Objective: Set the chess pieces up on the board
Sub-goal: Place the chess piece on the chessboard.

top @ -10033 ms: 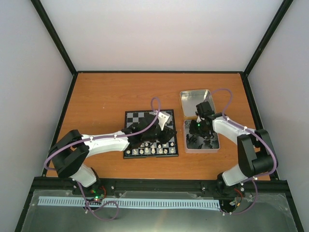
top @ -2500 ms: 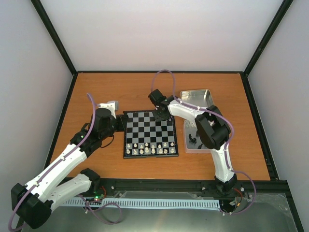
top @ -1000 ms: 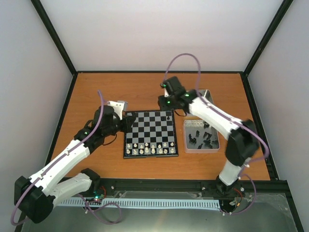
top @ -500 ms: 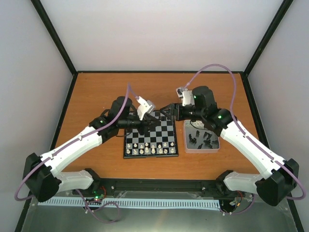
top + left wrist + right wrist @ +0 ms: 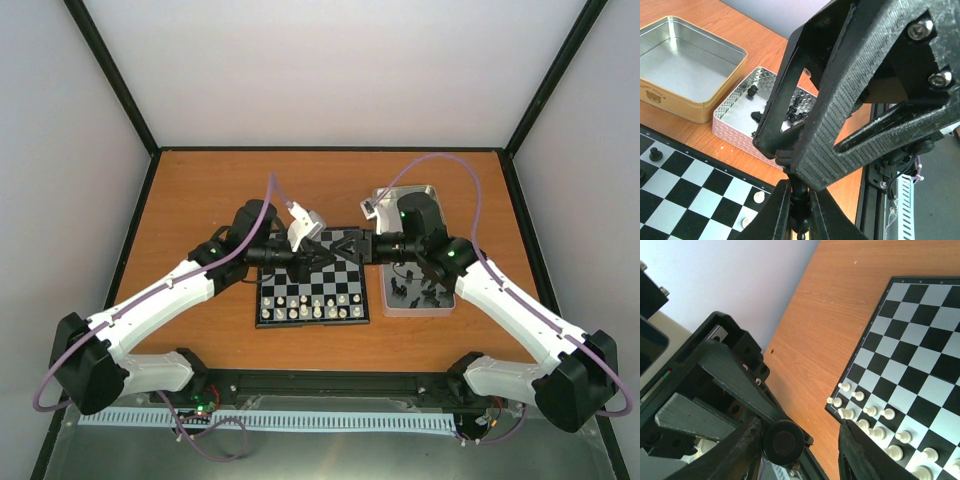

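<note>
The board lay on the surface with white pieces on its near rows; right of it, the chess pieces lay in the nearer tin.

Overhead and close wrist views, common board

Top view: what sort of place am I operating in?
Likely a lab robot test cell: an orange wooden table boxed in by plain white walls and black frame posts, the left arm and right arm bolted to a rail at its near edge.
</note>
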`<state>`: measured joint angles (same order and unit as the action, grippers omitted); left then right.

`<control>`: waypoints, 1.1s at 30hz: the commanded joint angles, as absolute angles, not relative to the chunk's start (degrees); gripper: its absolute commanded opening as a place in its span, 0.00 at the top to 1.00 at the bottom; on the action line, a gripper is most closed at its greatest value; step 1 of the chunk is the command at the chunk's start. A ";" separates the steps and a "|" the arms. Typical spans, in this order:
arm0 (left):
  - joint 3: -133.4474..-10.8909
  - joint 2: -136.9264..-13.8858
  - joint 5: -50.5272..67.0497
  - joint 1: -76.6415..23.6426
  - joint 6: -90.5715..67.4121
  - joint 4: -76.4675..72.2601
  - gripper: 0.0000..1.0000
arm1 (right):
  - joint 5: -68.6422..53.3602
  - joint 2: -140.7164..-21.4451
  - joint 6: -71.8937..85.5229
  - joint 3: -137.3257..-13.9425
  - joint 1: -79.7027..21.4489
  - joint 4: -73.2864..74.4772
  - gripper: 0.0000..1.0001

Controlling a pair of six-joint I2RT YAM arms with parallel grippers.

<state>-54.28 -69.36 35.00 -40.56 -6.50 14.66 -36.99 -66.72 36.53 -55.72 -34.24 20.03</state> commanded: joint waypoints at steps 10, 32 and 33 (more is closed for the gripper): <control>-56.73 -69.47 39.18 -40.78 -3.40 14.79 0.89 | -41.96 -66.12 43.24 -52.31 -34.07 9.85 0.84; -43.64 -55.74 29.23 -39.51 -63.59 -13.92 0.22 | -34.14 -58.35 61.88 -41.01 -34.48 -29.39 0.84; -43.57 -56.87 31.48 -39.40 -67.21 -16.62 0.24 | -35.46 -58.80 60.51 -41.09 -34.49 -30.86 0.84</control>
<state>-40.47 -53.69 28.23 -39.81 -51.33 -10.44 -32.40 -57.60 61.10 -41.19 -34.17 -20.27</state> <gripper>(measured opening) 0.785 0.189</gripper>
